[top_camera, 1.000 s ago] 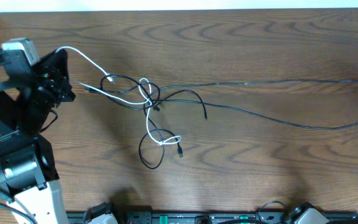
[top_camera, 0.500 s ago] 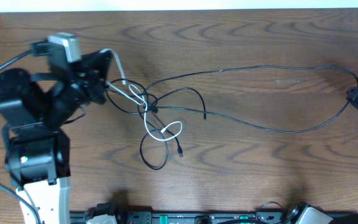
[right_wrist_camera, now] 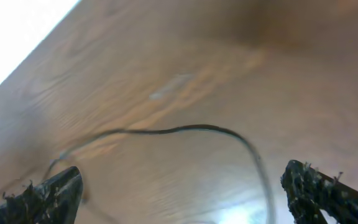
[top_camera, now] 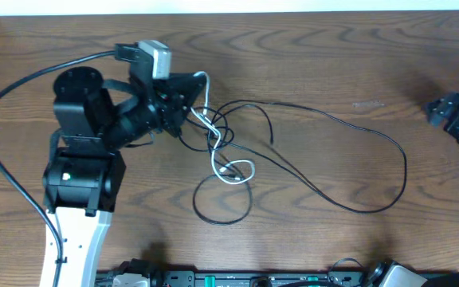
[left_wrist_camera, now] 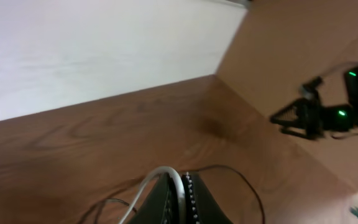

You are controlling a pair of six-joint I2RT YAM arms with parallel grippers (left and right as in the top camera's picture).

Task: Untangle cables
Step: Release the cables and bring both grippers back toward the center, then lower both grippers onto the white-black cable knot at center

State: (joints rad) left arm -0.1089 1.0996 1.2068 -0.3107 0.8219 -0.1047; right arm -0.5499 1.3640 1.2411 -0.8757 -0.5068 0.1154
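While left claw (top_camera: pixel 184 104) clenches the white cable (top_camera: pixel 234 171) at upper left, right claw (top_camera: pixel 453 113) hangs released, empty. Risk: pulling cinches the black cables (top_camera: pixel 362 210) tighter on the bench (top_camera: pixel 333 48).

Seen from overhead, with twelve o'clock at the far edge, the knot (top_camera: pixel 212 131) of cables sits left of the table's (top_camera: pixel 357 48) middle. The left gripper (top_camera: pixel 196 83) lies at the knot's eleven o'clock. The short cord (top_camera: pixel 237 164) sits between its fingers and trails on through the knot toward five o'clock. A long cord (top_camera: pixel 403 155) sweeps out toward three o'clock and bends back. Another loop (top_camera: pixel 221 222) lies at the knot's six o'clock. The right gripper (top_camera: pixel 453 112) stands at the table's three o'clock edge, well apart from that bend.
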